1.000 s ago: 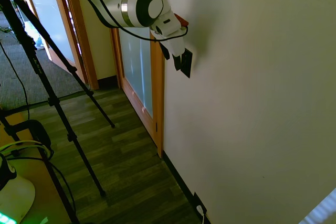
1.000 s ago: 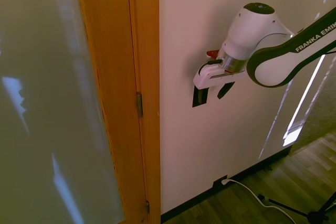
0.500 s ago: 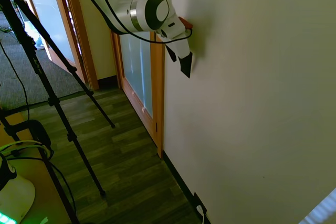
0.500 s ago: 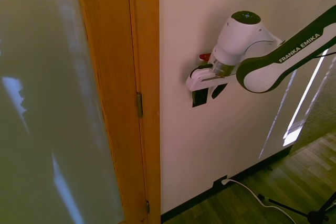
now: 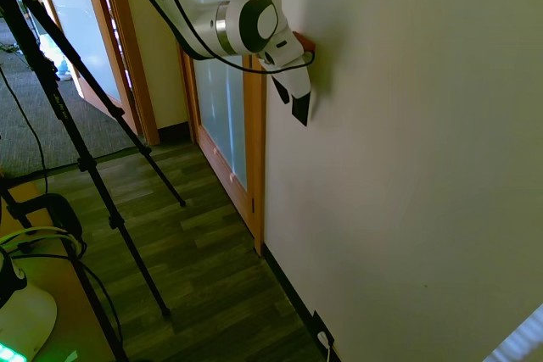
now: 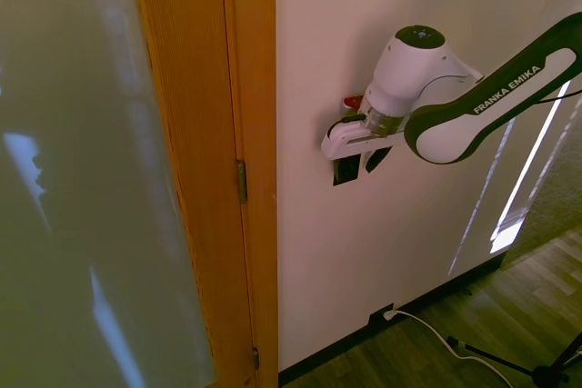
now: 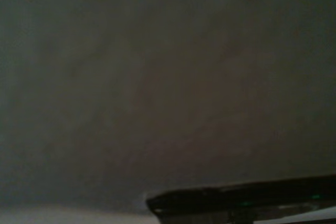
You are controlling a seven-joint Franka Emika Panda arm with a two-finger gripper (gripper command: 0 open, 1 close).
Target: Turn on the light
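Claw (image 5: 290,99) first: in your first exterior view its two dark fingers point down toward 5 o'clock with a narrow gap between them, holding nothing. The lower finger's tip lies over the switch (image 5: 302,113), a black plate flat on the cream wall (image 5: 407,150), long axis upright, just past the wooden door frame (image 5: 253,150).

Your second exterior view shows the claw (image 6: 359,163) coming from 3 o'clock, fingers apart, one finger over the switch (image 6: 345,170); whether it presses, you cannot tell.

Your wrist view gives dim blurred wall (image 7: 157,77) and a dark finger along the bottom right edge.
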